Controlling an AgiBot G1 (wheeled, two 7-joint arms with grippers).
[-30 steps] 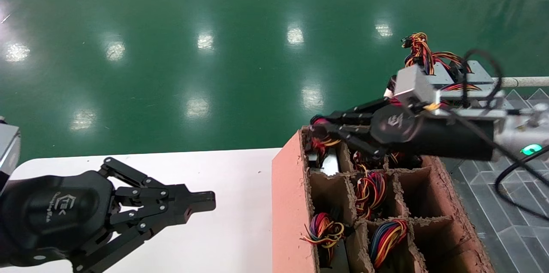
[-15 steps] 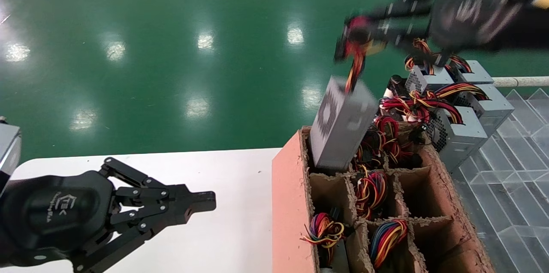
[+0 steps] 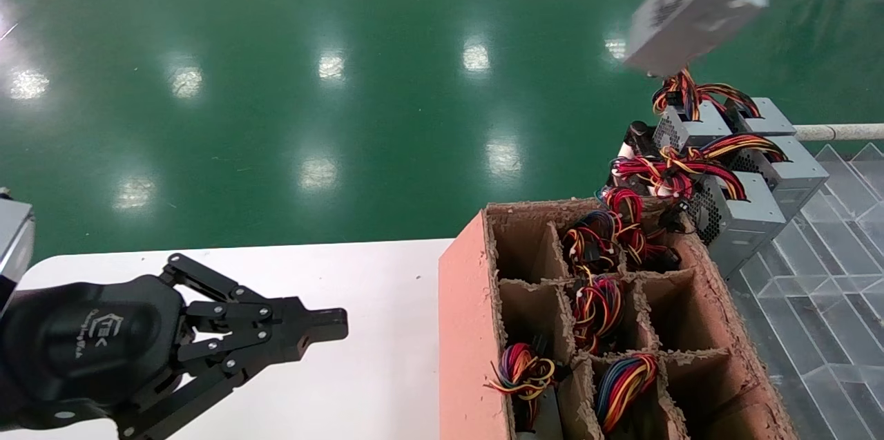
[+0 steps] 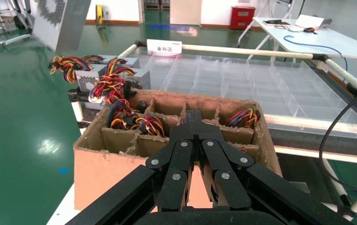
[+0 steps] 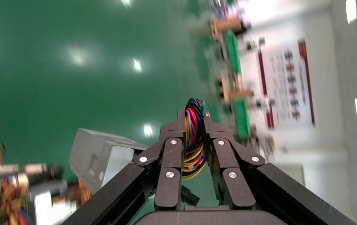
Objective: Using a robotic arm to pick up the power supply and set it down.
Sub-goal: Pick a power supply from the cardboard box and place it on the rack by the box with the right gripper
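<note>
The power supply, a grey metal box with a perforated face, hangs tilted in the air high above the cardboard carton, at the top right of the head view. Its body also shows in the right wrist view and the left wrist view. My right gripper is shut on its bundle of coloured wires; this gripper lies above the head view's top edge. My left gripper is parked well above the white table, shut on nothing.
The carton has paper dividers; several cells hold wire bundles, and the far-left cell is empty. Four like grey boxes stand in a stepped row behind it. A clear plastic divider tray lies to the right.
My right gripper pulled the power supply by its wires out of the carton's far-left cell, then carried it up and to the right, leaving the head view. The left arm stayed still.
</note>
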